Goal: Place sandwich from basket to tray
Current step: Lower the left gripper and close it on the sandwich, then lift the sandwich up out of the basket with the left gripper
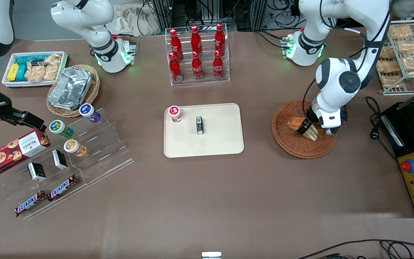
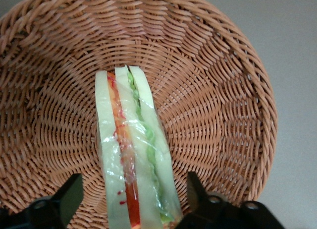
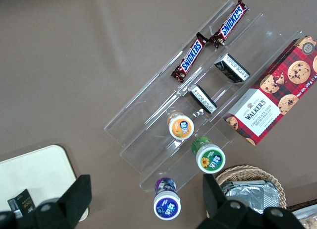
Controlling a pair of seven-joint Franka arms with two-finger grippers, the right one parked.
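Snickers point(image 1: 31, 202) bars and a Walkers point(image 1: 13, 151) box on the clear stand toward the parked arm's end. Sandwich point(image 2: 133, 154) lying in basket point(image 1: 289, 144), gripper point(image 1: 304, 128) lowered over it, fingers point(image 2: 67, 197) spread either side, not touching. On tray point(image 1: 221, 144): red-lidded cup point(image 1: 174, 113), small dark box point(image 1: 199, 125). Farther, Coca-Cola bottles point(image 1: 196, 52) in a clear rack.

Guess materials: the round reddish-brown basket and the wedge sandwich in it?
Round reddish-brown basket: woven wicker or rattan-like strands, matte, weave visible. Triangular wedge sandwich: glossy crinkled clear film over pale bread; whether real or a replica can't be told. The left arm's hand straddles it, open.
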